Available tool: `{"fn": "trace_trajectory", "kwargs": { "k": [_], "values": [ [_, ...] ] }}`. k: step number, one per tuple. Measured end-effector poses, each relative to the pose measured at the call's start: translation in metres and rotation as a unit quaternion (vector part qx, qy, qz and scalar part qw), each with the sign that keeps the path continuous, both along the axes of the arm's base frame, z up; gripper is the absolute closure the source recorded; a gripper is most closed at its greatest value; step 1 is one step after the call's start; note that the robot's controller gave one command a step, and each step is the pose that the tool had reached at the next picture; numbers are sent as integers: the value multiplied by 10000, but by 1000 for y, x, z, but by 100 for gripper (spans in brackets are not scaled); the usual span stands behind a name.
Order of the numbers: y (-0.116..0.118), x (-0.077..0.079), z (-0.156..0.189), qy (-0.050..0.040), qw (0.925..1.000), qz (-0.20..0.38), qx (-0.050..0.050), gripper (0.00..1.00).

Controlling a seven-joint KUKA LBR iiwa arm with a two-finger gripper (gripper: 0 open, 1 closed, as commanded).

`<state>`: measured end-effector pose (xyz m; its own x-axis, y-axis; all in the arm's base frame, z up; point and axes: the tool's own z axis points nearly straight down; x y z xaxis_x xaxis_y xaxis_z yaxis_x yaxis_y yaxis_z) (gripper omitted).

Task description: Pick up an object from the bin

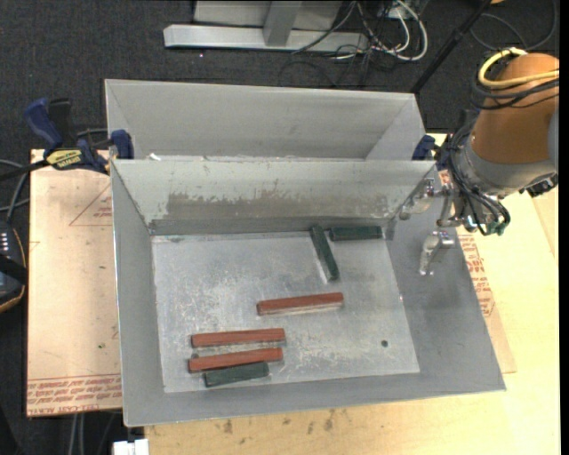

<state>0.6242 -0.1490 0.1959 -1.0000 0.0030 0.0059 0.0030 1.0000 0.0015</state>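
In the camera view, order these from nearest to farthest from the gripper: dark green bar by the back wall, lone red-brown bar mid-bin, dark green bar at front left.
1. back-wall dark green bar, at the far side, just left of the gripper.
2. lone red-brown bar, mid-bin.
3. front-left dark green bar, near corner, farthest.

Dark carpet floor (53, 53), tangled cables (391, 27), grey stand base (258, 35)

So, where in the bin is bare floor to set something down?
Free: the left floor behind the two red bars; the right front corner beside the single red bar. Crowded: front left, with a green bar alongside.
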Motion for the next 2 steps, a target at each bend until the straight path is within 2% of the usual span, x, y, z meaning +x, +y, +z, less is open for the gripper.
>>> {"fn": "trace_trajectory", "kwargs": {
  "k": [1,2],
  "values": [
    [1,2,5,-40,10000,12,-7,0],
    [35,-34,-58,-54,9998,-202,-7,0]
  ]
}}
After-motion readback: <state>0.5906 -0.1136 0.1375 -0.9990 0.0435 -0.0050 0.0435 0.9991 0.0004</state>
